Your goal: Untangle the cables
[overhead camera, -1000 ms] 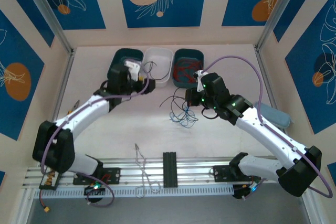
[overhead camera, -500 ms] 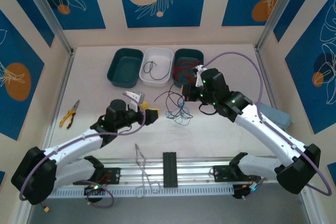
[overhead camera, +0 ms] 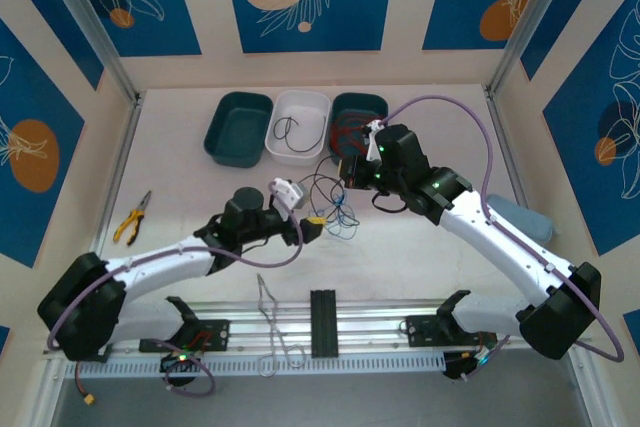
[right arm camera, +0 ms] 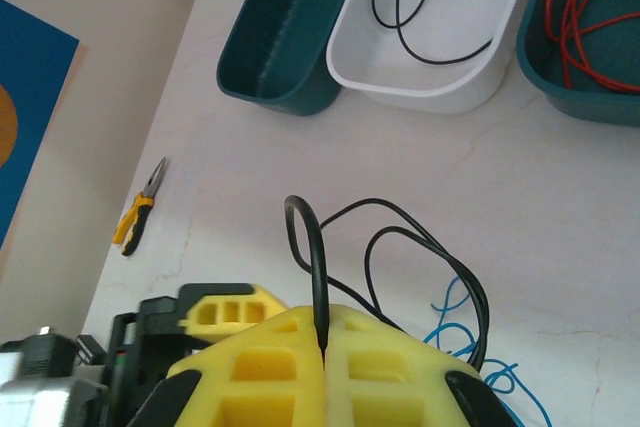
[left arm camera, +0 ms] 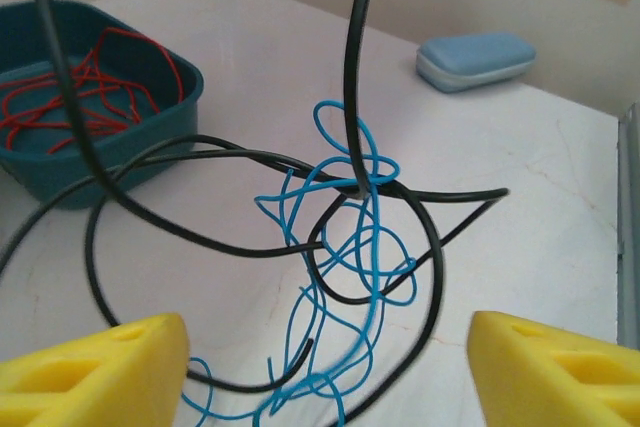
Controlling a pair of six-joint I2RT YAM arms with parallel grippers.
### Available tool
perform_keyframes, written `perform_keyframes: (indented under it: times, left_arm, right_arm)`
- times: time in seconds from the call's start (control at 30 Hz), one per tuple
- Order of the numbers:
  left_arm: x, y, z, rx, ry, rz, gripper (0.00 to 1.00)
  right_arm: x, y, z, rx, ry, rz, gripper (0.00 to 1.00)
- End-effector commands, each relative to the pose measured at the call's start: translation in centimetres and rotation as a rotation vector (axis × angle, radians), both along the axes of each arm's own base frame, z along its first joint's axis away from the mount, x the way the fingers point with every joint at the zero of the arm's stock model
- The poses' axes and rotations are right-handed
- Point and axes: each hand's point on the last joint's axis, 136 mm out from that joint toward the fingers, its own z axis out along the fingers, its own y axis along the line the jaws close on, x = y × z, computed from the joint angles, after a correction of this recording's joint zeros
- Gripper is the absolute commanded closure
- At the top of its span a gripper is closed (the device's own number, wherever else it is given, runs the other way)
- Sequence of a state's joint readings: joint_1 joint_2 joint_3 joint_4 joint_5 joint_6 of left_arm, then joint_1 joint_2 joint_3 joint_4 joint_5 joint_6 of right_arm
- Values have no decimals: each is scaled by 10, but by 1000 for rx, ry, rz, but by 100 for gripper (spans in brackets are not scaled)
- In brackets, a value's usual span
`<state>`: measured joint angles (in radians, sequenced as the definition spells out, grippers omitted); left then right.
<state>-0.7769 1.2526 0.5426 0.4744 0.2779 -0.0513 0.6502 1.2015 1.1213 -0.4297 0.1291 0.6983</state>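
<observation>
Pinching a black cable (right arm camera: 318, 277) with your right fingers (right arm camera: 265, 367), your left fingers (left arm camera: 100, 372) spread wide near the blue cables (left arm camera: 375, 247)

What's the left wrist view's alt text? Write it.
Blue cables and black cables tangle over a table between the yellow fingertips of the open left tool. At left, a teal tray holds red cables; a blue-grey case lies behind.

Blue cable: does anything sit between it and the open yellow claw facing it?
Yes: loops of black cable thread through the blue cable, one curving right in front of the left gripper's open fingers.
</observation>
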Motion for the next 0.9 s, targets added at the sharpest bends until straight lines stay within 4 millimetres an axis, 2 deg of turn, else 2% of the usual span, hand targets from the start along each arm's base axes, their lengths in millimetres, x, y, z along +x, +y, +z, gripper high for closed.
perform_keyframes:
  times: [0.0, 0.1, 0.23, 0.33, 0.4, 0.7, 0.87]
  left_arm:
    - [2, -15, 3, 28, -20, -60, 38]
    - [8, -19, -2, 38, 9, -44, 60]
    - [8, -13, -7, 36, 26, -18, 84]
    - [6, -3, -15, 55, 35, 17, 95]
    - [5, 5, -20, 74, 40, 48, 99]
    - [15, 52, -55, 221, 54, 262, 100]
    - [25, 82, -63, 270, 57, 419, 100]
  right_arm:
    - [1, 7, 19, 62, -13, 21, 100]
    - [-1, 7, 19, 59, -12, 23, 100]
    - [0, -4, 18, 31, -18, -10, 100]
    - [3, -18, 19, 11, -24, -49, 100]
    - [5, -28, 19, 3, -26, -78, 100]
    - [17, -92, 34, -32, -45, -277, 100]
    - [12, -112, 42, -47, -66, -327, 100]
